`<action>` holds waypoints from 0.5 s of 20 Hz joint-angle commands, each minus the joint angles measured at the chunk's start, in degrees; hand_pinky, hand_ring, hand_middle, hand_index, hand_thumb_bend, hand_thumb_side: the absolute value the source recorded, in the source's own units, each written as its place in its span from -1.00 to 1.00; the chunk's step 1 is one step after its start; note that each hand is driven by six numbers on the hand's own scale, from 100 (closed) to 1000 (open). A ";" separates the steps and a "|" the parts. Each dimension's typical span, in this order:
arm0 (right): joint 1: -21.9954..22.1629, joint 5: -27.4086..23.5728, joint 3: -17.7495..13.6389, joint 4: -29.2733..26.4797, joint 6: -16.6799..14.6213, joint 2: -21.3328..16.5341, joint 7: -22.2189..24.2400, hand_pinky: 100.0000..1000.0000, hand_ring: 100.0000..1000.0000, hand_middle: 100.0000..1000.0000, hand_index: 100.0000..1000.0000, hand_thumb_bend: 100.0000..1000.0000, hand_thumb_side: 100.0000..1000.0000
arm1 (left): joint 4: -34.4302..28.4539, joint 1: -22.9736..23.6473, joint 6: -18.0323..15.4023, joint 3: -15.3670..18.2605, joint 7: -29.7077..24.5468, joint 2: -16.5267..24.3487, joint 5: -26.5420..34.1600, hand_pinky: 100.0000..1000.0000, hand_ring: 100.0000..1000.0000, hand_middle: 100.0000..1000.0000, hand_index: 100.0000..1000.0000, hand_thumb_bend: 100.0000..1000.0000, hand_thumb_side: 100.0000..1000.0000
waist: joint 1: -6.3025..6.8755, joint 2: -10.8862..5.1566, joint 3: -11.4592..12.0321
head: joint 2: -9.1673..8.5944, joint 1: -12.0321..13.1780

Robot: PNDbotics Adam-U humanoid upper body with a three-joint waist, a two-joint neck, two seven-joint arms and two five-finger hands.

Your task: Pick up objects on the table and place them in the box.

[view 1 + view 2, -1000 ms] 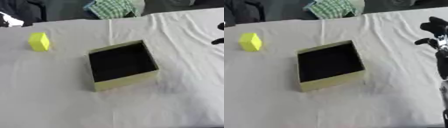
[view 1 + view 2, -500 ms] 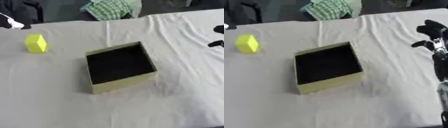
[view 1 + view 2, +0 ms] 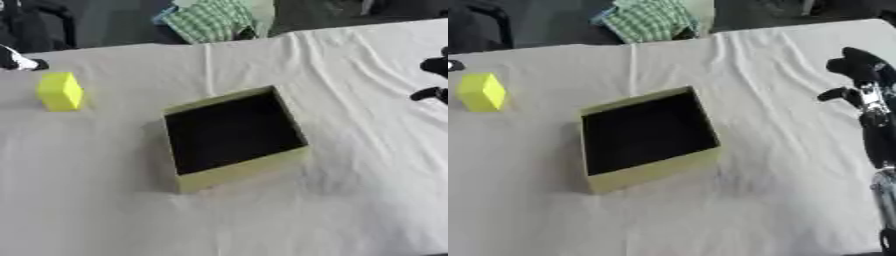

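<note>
Meanwhile, the right hand [image 3: 859,75] has barely moved at the table's right edge, grip unclear; yellow block [image 3: 60,91] still waits outside the empty box [image 3: 234,137].

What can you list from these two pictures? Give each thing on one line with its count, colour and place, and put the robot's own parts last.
Box: one, yellow-green outside, dark inside, open, middle of the table.
Block: one, bright yellow, far left of the table, apart from the box.
Tablecloth: one, white, wrinkled, covering the table.
Checked cloth: one, green and white, beyond the table's far edge.
Right hand: one, black, at the right edge above the cloth, holding nothing.
Left hand: one, black, partly in view at the far left edge.
</note>
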 commanded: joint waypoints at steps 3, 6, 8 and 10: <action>-0.81 0.03 -0.06 -0.69 -0.20 -0.73 0.25 0.03 0.66 0.39 0.70 -1.00 0.47 | 1.87 -1.54 -1.57 1.52 0.79 1.48 -1.88 0.61 0.54 0.52 0.70 0.09 -0.83 | -0.08 -0.43 -0.22 | -1.11 -0.01; -0.80 0.08 -0.01 -0.68 -0.23 -0.68 0.35 0.03 0.66 0.39 0.69 -1.00 0.47 | 2.25 -1.61 -1.87 1.71 1.07 1.40 -2.30 0.60 0.54 0.51 0.69 0.06 -0.86 | -0.04 0.00 -0.41 | -1.37 0.29; -0.82 0.13 0.02 -0.68 -0.26 -0.67 0.43 0.03 0.66 0.39 0.69 -1.00 0.47 | 2.37 -1.53 -2.04 1.69 1.00 1.26 -2.50 0.60 0.54 0.51 0.69 0.05 -0.87 | -0.02 0.26 -0.52 | -1.61 1.12; -0.83 0.17 0.02 -0.67 -0.28 -0.69 0.47 0.03 0.66 0.39 0.69 -1.00 0.47 | 2.44 -1.46 -2.18 1.66 0.78 1.09 -2.66 0.60 0.53 0.51 0.69 0.03 -0.90 | -0.01 0.50 -0.60 | -1.83 2.35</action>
